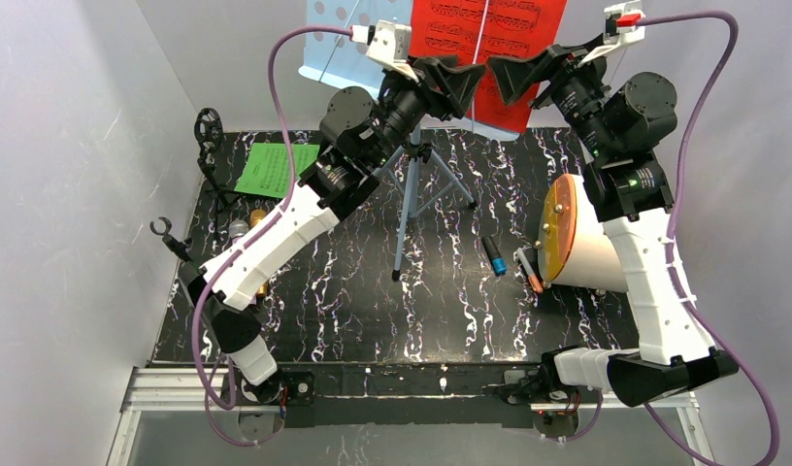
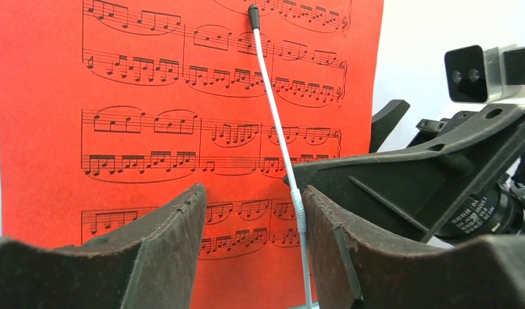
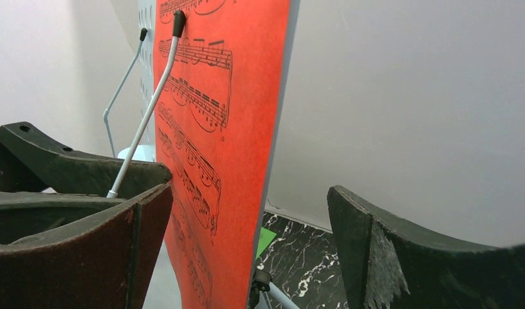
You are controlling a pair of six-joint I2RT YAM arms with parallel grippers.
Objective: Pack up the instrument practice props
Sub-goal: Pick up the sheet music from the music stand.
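Red score sheet (image 1: pixel 489 44) stands on the pale blue perforated music rack (image 1: pixel 332 44), covering the rack's right half, with a thin white retaining wire (image 2: pixel 276 129) laid across its face. Raised to the front of the rack, the left gripper (image 2: pixel 253 193) has its jaws apart and holds nothing. The printed staves show in the gap, and the wire passes just beside the inner edge of one finger (image 2: pixel 331 238). At the rack's right edge the right gripper (image 3: pixel 247 190) has its jaws spread wide and empty, and the edge of sheet and rack stands in the gap between them. Both grippers sit close together, facing one another in front of the rack. Beneath the rack its tripod legs (image 1: pixel 412 194) splay on the black marbled table (image 1: pixel 373 311). Left of the rack lie the green score sheet (image 1: pixel 274 170) and the thin black mic mounts (image 1: pixel 210 131). The gold microphone (image 1: pixel 259 216) shows partly under the left arm. Right of the rack's legs, a white drum with an orange drumhead (image 1: pixel 577 243) lies on its side.
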